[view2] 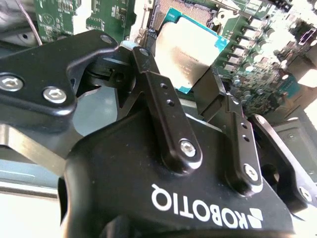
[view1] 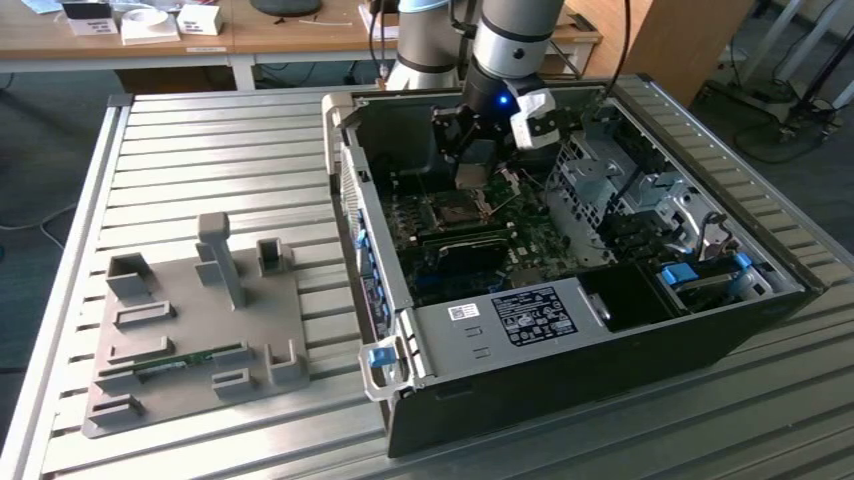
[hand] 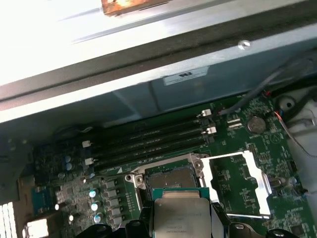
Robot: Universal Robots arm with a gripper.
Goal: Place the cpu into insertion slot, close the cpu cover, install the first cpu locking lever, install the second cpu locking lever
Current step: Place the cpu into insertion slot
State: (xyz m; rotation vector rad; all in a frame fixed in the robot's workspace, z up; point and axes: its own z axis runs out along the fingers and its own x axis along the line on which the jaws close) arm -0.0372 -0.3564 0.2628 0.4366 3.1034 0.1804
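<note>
Room first: a wooden desk (view1: 267,38) runs along the back, with small white boxes (view1: 150,22) on it, and there is grey floor (view1: 47,170) off to the exterior view's left. In front of it lies my surface (view1: 200,140), a wide table of ribbed metal slats. The biggest thing on it is the open computer case (view1: 561,385), lying on its side towards the exterior view's right with the green motherboard (view1: 534,235) exposed. Close beside it, towards the exterior view's left, sits a grey fixture plate (view1: 187,330) with upright posts and pockets.

My arm (view1: 514,40) reaches down from the back edge into the case. The tool (view2: 185,74) is clamped on the cpu (view2: 190,47), a black finger (view2: 148,69) pressing on each of two opposite edges, silvery top facing the second wrist camera.

In the first wrist view the memory slots (hand: 148,141) lie beyond the socket (hand: 171,176). The cpu cover (hand: 262,186) is swung open, lying flat beside the socket. The cpu hangs above the board right at the socket's near edge, not seated. The socket is bare.
</note>
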